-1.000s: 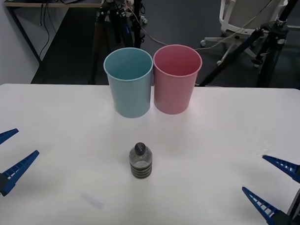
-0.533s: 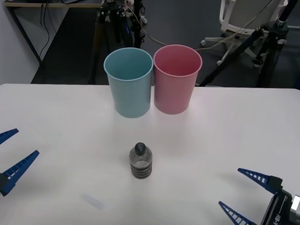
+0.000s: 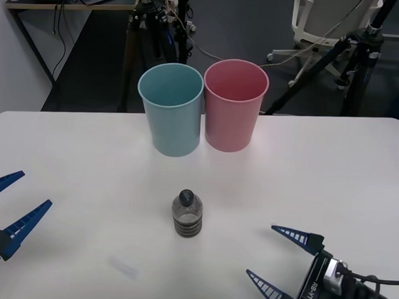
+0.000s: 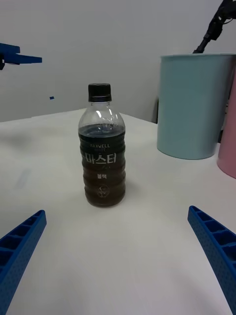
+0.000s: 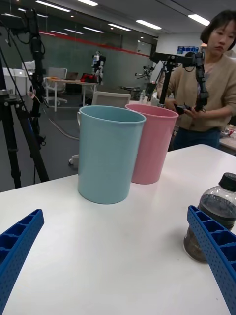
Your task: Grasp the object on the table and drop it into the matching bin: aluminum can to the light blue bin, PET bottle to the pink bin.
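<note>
**Right jaws open, bottle standing free on the counter**

I take the bottle [image 3: 188, 214] as my landmark. It stands upright on the white counter [image 3: 81, 158], black cap on top, dark ribbed lower half below, and nothing touches it. On my right wrist view the bottle [image 4: 102, 151] sits squarely between the two blue fingers, with bare counter [image 4: 118, 256] separating it from them.

My right gripper [image 3: 281, 262] is low over the counter, to the bottle's right and nearer to me, apart from it. Its jaws are spread wide and carry nothing; one ribbed fingertip points toward the bottle's side.

My left gripper [image 3: 13, 203] is well apart from the bottle on its left, at the counter's edge. Its jaws are also spread wide and empty. On its wrist view the bottle [image 5: 212, 216] shows partly behind one finger [image 5: 216, 256].

Beyond the bottle, toward the counter's far side, stand the two bins, upright and side by side, their walls touching or very nearly so. The blue bin [image 3: 170, 110] is beyond the bottle and slightly to its left; the pink bin [image 3: 234, 106] is beyond it and to its right. From what I can see of their insides on the front view, both look empty.
</note>
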Tool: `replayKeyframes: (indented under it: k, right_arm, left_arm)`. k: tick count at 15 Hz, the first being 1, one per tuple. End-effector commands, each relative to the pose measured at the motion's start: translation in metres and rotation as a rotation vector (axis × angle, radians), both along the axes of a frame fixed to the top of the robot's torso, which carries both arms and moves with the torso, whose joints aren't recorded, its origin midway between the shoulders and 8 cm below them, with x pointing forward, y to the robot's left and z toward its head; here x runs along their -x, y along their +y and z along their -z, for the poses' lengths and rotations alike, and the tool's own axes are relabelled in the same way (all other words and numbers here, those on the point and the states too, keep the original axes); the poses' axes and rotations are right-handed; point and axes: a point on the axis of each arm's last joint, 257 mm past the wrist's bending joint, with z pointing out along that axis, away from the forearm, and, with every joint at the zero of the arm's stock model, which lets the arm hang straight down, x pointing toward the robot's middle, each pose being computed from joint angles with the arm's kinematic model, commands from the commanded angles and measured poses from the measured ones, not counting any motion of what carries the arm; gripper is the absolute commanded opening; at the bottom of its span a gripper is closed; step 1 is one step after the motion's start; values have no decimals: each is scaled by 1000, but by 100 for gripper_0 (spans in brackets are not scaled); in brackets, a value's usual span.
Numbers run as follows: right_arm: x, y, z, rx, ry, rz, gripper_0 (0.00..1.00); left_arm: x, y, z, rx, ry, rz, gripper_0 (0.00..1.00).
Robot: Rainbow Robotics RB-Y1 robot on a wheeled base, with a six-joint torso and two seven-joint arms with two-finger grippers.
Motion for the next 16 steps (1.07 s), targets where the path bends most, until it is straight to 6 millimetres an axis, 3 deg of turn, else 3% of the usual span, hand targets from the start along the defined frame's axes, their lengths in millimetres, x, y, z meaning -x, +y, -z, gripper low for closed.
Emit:
replayKeyframes:
  k: [1, 7, 16]
  right_arm:
    - [-4, 23, 2, -38, 26, 2, 100]
    - [-17, 69, 1, -79, 26, 34, 100]
    - [-37, 105, 1, -82, 28, 90, 100]
  left_arm:
    - [0, 0, 0, 0, 0, 0, 100]
    - [0, 0, 0, 0, 0, 0, 100]
    - [0, 0, 0, 0, 0, 0, 100]
